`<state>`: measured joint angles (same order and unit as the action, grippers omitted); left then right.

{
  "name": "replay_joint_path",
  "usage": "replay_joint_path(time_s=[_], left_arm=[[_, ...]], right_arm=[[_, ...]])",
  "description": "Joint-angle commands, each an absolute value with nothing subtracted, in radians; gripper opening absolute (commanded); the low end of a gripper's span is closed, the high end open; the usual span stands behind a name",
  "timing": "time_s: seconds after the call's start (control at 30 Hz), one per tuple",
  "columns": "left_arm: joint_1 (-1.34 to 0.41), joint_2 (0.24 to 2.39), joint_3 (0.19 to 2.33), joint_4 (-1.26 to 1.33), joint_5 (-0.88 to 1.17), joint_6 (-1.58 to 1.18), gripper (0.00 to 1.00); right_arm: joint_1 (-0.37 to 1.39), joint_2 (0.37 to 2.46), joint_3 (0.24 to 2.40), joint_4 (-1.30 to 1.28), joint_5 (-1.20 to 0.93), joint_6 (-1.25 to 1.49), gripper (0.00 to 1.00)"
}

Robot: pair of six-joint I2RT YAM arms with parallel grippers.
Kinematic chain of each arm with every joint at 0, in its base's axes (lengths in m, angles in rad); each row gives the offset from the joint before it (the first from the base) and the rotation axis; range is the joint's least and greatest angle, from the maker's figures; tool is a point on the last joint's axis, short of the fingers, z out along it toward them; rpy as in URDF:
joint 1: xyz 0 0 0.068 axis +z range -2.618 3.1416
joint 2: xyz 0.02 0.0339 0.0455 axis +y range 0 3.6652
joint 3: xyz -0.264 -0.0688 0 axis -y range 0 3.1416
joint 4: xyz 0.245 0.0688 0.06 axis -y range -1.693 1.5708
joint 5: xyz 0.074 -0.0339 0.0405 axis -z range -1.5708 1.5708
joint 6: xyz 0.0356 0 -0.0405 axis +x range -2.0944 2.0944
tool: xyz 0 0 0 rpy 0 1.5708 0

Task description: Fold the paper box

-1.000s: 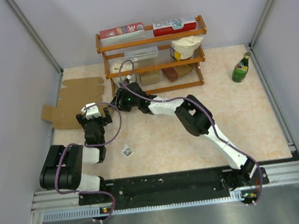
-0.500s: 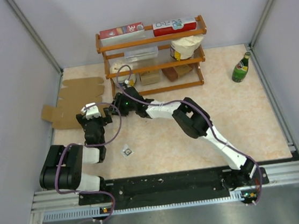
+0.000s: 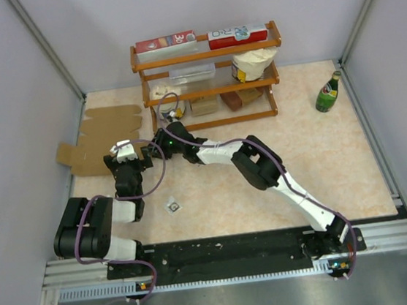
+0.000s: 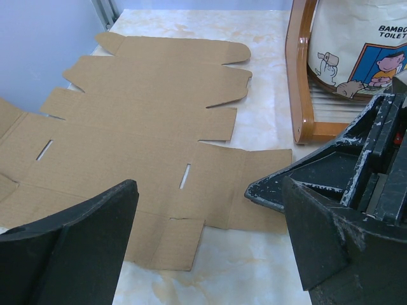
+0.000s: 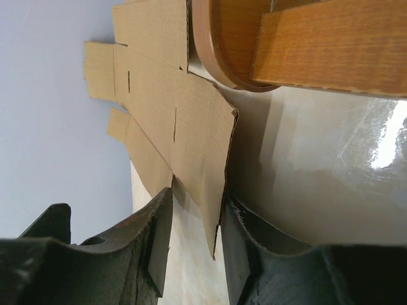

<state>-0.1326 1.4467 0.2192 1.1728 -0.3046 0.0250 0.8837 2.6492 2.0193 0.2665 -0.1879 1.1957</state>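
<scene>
Brown cardboard, the paper box (image 3: 102,138) is lying unfolded and flat on the table (image 3: 322,161) at the rear left, just beside the wooden shelf (image 3: 210,85). The left gripper (image 4: 191,190) is hovering near its edge, jaws spread wide, grasping nothing. The right gripper (image 5: 196,198) is straddling the flap edge nearest the shelf, jaws part-way apart, not visibly pinching. The sheet is looking light and thin, probably bending readily at its creases, so gripping a flap's free edge is looking wisest

Paper box (image 3: 102,138) plain brown; rack (image 3: 207,51) orange-brown; bottle (image 3: 327,94) green.
</scene>
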Motion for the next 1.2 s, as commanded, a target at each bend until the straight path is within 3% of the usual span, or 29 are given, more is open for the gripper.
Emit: replay_joint_path(time_s=[0.0,0.2,0.43,0.83,1.17], left_arm=[[-0.129,1.439,0.235,1.209,-0.307,0.018,0.99],[-0.129,1.439,0.236,1.207,-0.308,0.018,0.99],[-0.129,1.439,0.236,1.209,-0.308,0.018,0.99],[-0.129,1.437,0.235,1.209,-0.307,0.020,0.99],[-0.129,1.439,0.236,1.209,-0.308,0.020,0.99]], right_arm=[[0.893,2.706,2.040,0.229,-0.166,1.232,0.34],[0.896,2.683,2.011,0.235,-0.152,1.203,0.17],[0.897,2.544,1.821,0.328,-0.138,1.149,0.01],[0.899,2.313,1.511,0.472,-0.233,1.184,0.00],[0.939,2.214,1.430,0.473,-0.322,1.158,0.00]])
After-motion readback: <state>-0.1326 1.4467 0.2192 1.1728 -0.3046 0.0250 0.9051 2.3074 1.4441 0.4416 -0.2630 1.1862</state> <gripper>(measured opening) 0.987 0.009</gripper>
